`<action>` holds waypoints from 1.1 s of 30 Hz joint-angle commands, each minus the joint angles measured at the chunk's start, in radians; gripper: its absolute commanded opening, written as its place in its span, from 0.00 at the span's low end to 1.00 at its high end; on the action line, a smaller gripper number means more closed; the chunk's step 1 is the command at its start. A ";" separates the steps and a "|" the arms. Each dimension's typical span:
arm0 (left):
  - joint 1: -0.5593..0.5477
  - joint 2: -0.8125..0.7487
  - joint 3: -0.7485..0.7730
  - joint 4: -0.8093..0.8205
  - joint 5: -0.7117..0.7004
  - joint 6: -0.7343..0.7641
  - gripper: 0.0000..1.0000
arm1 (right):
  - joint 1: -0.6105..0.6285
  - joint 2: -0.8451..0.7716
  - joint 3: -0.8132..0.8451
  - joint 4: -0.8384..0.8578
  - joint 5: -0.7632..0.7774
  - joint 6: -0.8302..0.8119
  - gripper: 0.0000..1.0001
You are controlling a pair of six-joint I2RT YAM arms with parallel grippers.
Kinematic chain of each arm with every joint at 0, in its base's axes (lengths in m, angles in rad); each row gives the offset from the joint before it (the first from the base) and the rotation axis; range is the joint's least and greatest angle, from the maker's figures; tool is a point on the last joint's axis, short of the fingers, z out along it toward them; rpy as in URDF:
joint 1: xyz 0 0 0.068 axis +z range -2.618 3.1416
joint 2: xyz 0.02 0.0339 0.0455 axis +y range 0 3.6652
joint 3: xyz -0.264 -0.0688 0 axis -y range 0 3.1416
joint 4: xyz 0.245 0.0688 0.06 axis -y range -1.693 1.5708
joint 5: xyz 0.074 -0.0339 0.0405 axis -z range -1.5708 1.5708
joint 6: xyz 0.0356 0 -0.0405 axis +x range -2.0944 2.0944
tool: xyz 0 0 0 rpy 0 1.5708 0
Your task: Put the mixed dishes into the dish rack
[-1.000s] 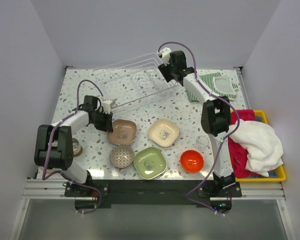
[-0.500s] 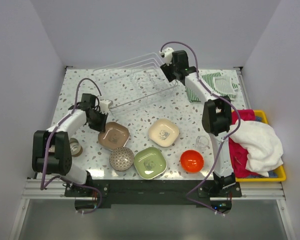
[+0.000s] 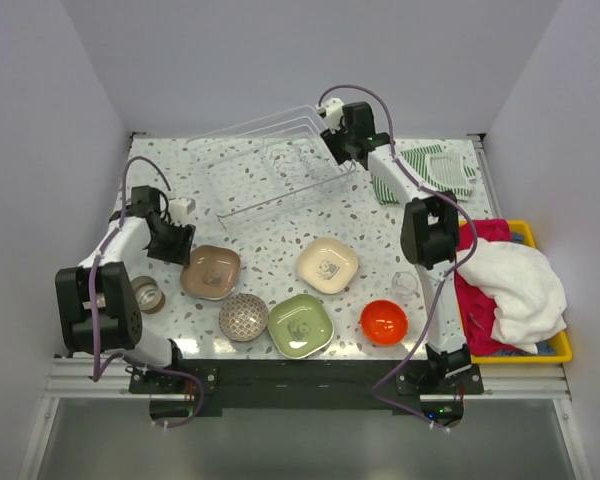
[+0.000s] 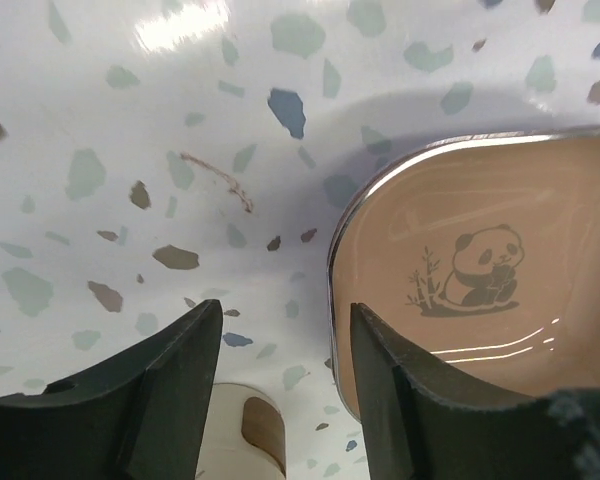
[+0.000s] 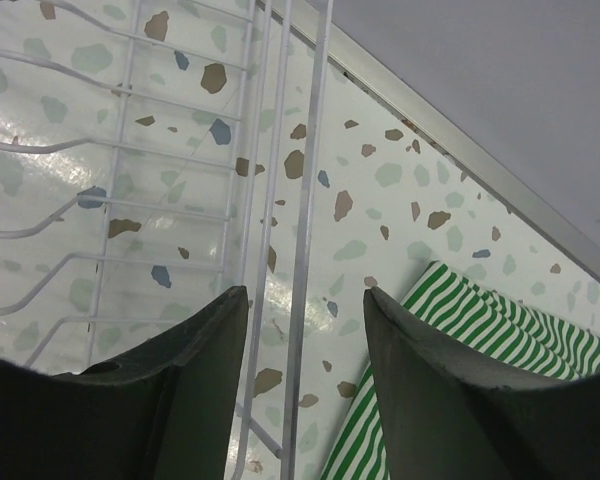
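Looking down from above, finds the rack (image 3: 270, 170) in the upper middle of the frame, set at a slant on the table (image 3: 280, 225). Finds the right gripper (image 3: 333, 140) at the rack's upper right corner. In the right wrist view, shows its jaws parted with the rack's edge wires running up between them; cannot tell whether they touch.

Places the dishes below the rack:
- brown plate (image 3: 211, 271) left of centre
- cream plate (image 3: 328, 264) at centre
- green plate (image 3: 300, 325) and grey bowl (image 3: 244, 316) side by side at lower centre
- orange bowl (image 3: 384, 320) to their right, with a clear cup (image 3: 404, 283) just above it

Puts the left gripper (image 3: 180, 248) at the brown plate's upper left edge. In the left wrist view, shows its jaws open wide, straddling that plate's rim, with the panda print facing up.

Shows a second cup (image 3: 148, 295) at the lower left, beside the left arm. Shows a pale plate (image 3: 445, 167) lying on the striped cloth (image 3: 388, 188) at the upper right, and a yellow tray (image 3: 550, 350) heaped with cloths (image 3: 515, 285) at the right edge.
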 commanded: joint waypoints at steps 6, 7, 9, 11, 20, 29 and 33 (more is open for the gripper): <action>0.005 -0.043 0.222 0.023 0.086 -0.053 0.60 | -0.006 0.010 0.039 -0.033 -0.042 0.006 0.41; 0.003 -0.037 0.233 0.030 0.085 -0.056 0.60 | -0.006 0.010 0.039 -0.035 -0.045 0.005 0.38; 0.003 -0.029 0.253 0.038 0.085 -0.061 0.60 | -0.006 -0.001 0.036 -0.038 -0.060 0.002 0.24; 0.005 -0.014 0.265 0.055 0.083 -0.063 0.60 | -0.006 -0.024 0.028 -0.039 -0.066 -0.012 0.09; 0.003 0.017 0.240 0.125 0.105 -0.089 0.60 | -0.003 -0.139 0.002 -0.002 -0.101 -0.015 0.00; 0.005 0.027 0.210 0.144 0.111 -0.090 0.60 | -0.003 -0.256 -0.162 -0.016 -0.174 -0.076 0.00; 0.003 0.027 0.207 0.144 0.114 -0.095 0.60 | -0.006 -0.263 -0.199 -0.038 -0.160 -0.095 0.00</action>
